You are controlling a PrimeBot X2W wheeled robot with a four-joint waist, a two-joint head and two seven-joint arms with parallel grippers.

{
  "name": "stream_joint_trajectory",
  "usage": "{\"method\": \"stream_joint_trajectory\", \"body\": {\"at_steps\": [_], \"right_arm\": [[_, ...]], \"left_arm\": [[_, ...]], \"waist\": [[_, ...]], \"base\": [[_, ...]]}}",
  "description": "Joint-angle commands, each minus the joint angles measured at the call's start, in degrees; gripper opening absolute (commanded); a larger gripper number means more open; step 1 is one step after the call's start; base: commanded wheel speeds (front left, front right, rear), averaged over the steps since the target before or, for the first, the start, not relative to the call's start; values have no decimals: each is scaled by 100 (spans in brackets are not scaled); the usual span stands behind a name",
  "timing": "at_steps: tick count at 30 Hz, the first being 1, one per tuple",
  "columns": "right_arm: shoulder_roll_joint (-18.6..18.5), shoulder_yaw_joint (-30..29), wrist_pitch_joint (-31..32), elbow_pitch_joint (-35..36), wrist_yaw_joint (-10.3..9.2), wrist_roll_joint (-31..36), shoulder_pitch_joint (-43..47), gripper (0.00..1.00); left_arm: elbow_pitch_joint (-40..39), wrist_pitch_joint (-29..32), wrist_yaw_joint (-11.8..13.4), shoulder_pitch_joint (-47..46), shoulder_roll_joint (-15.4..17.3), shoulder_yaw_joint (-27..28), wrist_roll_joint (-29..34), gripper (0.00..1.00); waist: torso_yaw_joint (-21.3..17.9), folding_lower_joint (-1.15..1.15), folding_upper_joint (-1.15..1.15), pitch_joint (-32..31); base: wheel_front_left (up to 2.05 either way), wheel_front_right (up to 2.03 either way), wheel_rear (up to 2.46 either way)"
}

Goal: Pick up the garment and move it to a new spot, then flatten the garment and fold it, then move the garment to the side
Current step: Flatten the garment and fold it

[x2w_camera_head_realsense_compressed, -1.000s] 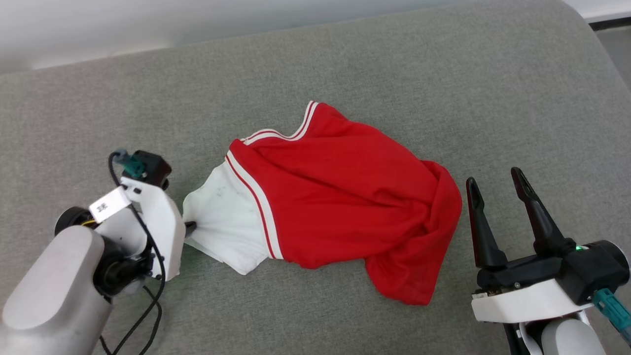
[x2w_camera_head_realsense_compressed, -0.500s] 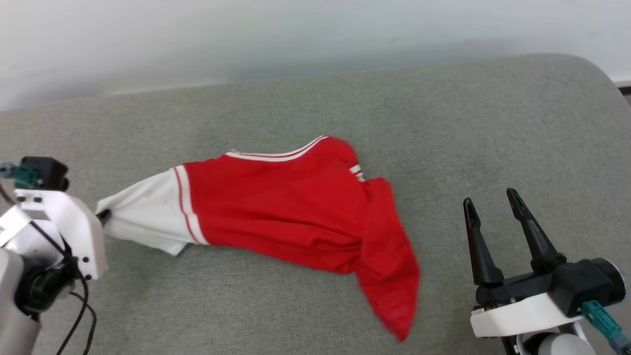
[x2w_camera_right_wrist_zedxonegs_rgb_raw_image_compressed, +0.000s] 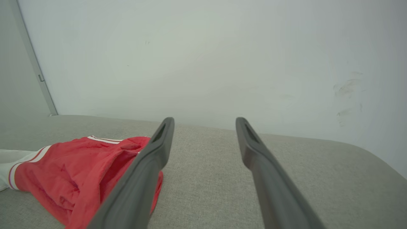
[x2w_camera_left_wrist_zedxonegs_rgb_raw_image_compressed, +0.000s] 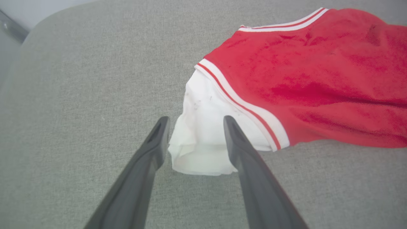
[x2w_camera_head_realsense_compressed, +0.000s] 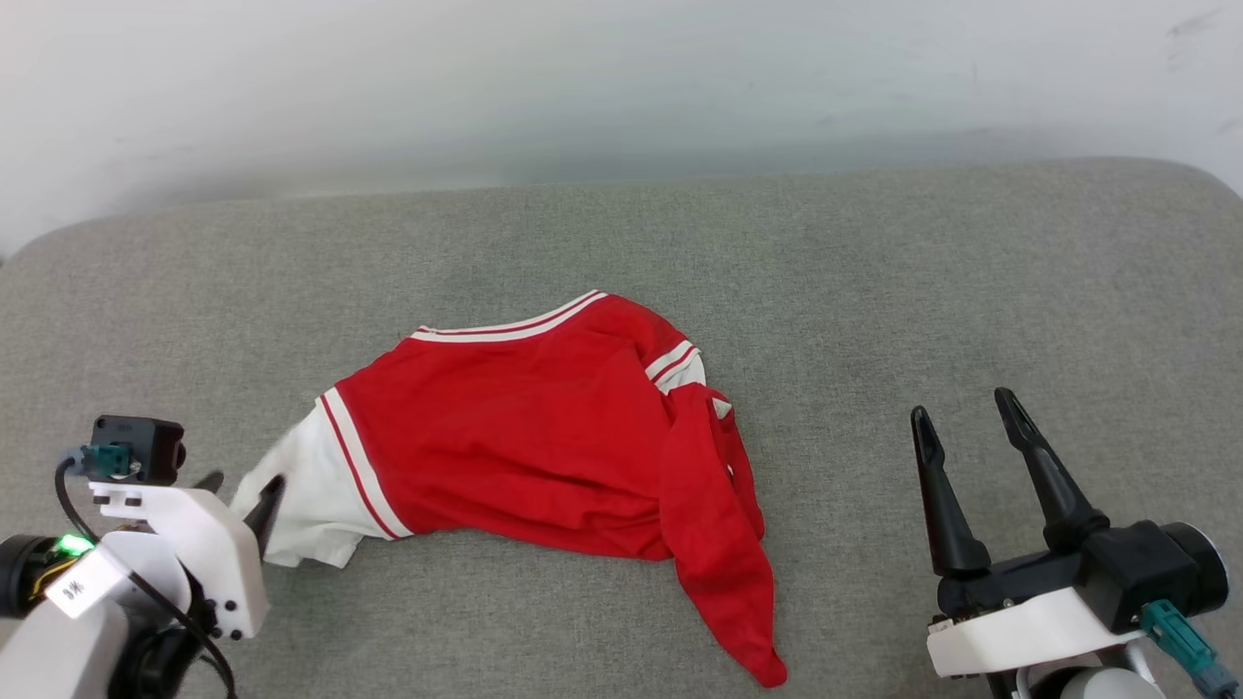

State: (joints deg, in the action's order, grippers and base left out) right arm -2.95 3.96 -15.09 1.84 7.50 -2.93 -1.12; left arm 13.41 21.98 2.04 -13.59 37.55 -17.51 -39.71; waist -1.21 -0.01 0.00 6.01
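Observation:
The garment, a red jersey shirt with white sleeves and striped trim, lies crumpled on the grey cushion. Its white sleeve points toward my left gripper at the lower left. In the left wrist view that left gripper is open, and the loose end of the white sleeve lies between its fingers without being pinched; the garment stretches away to the right. My right gripper stands open to the right of the shirt, apart from it. The right wrist view has the garment left of my right gripper.
The grey cushion runs wide with rounded corners, and bare fabric lies to the right and behind the shirt. A pale wall stands directly behind it. The cushion's left edge is near my left gripper.
My left gripper dragged the shirt leftward by its white sleeve, away from the right gripper, then opened and let the sleeve go. The head camera also shifted. The right gripper stayed open.

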Motion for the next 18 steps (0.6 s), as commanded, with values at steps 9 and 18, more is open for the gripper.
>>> {"method": "stream_joint_trajectory", "body": {"at_steps": [9, 18], "right_arm": [[14, -136, -11, -23, -2, 116, 93, 100], [15, -154, -11, -24, -2, 166, 233, 100]], "left_arm": [[-393, -3061, -269, 96, -713, -24, 776, 100], [-1271, -3722, 20, 682, -1462, 173, 1401, 100]], "waist": [[142, 1, 0, -217], [240, 1, 0, -371]], "base": [[0, 0, 0], [0, 0, 0]]}}
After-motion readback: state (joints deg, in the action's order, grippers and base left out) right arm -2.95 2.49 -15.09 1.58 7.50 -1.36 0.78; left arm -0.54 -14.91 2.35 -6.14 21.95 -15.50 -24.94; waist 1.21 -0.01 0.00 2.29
